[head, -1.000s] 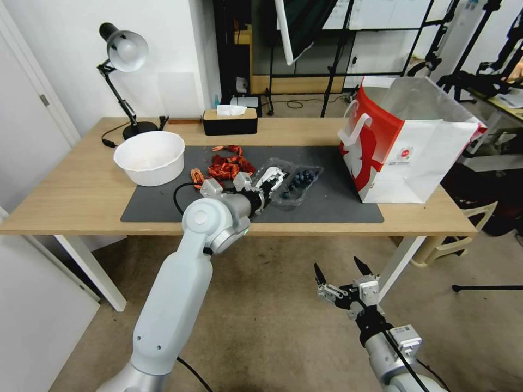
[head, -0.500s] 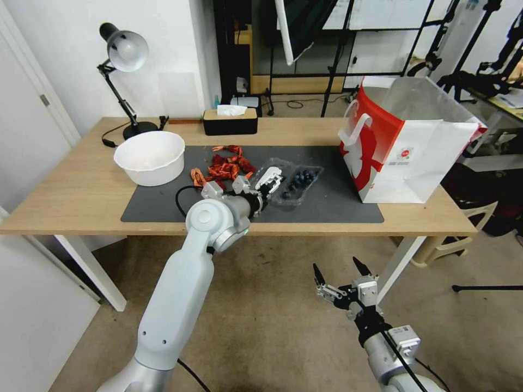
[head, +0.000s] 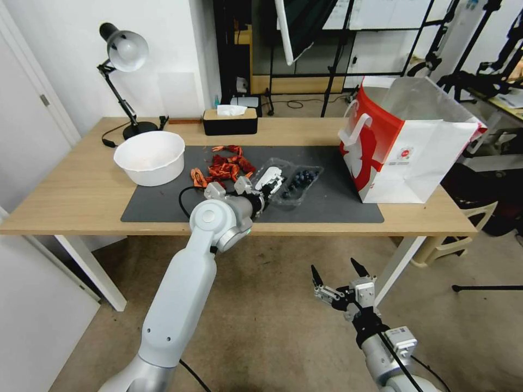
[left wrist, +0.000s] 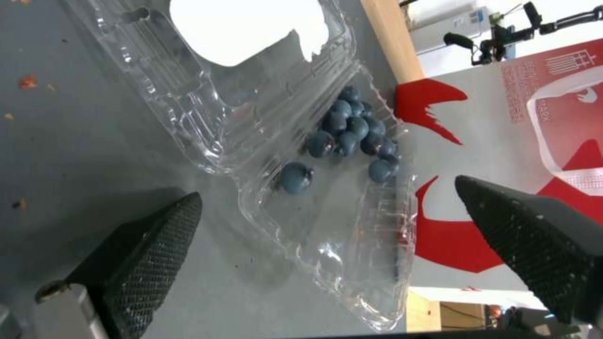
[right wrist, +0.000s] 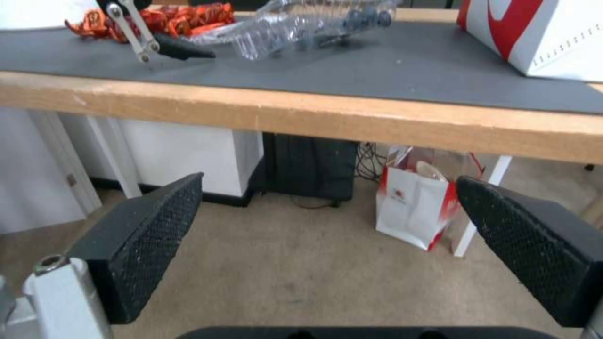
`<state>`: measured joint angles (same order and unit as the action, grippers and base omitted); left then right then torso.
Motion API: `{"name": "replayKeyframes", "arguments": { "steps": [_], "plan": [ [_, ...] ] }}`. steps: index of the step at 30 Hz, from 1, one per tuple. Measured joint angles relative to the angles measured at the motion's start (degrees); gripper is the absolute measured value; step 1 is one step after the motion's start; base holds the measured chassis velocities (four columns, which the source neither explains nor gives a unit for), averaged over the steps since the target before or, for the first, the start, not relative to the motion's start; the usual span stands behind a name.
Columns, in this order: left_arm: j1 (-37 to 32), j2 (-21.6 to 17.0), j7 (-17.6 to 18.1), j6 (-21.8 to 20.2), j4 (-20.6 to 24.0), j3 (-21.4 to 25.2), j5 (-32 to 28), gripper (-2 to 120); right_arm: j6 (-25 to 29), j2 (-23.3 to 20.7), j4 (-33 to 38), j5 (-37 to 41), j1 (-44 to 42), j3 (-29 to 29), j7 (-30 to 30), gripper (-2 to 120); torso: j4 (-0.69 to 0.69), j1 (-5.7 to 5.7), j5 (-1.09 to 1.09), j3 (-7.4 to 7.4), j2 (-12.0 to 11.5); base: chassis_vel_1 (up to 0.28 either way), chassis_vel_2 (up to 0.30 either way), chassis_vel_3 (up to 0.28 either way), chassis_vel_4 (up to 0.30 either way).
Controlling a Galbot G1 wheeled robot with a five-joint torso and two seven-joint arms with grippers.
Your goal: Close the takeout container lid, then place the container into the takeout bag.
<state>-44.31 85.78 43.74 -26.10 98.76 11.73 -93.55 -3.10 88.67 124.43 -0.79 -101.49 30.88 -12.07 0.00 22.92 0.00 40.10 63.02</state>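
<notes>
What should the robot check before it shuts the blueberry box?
1. Lid lying open beside the berry half: ok.
2. Left gripper open, at the takeout container, touching nothing: ok.
3. Blueberries all inside their half: ok.
4. Takeout bag upright, mouth open: ok.
5. Right gripper parked open below the table edge: ok.
6. Whether the lid will snap shut: cannot tell.

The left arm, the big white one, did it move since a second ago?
Yes. Its elbow slid a little rightward along the table edge, bringing the left gripper up to the takeout container, fingers open.
</notes>
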Motion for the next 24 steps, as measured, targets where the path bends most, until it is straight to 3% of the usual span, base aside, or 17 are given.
{"name": "replayKeyframes", "arguments": {
  "steps": [24],
  "plan": [
    [1.4,2.3,-4.1,3.2,-3.6,-0.2,0.2,100,0.4,0.4,-0.1,-1.1,-0.7,0.1,0.0,100,0.0,-0.01,0.0,0.0,0.0,0.0,0.0,0.0,0.0]
  ]
}}
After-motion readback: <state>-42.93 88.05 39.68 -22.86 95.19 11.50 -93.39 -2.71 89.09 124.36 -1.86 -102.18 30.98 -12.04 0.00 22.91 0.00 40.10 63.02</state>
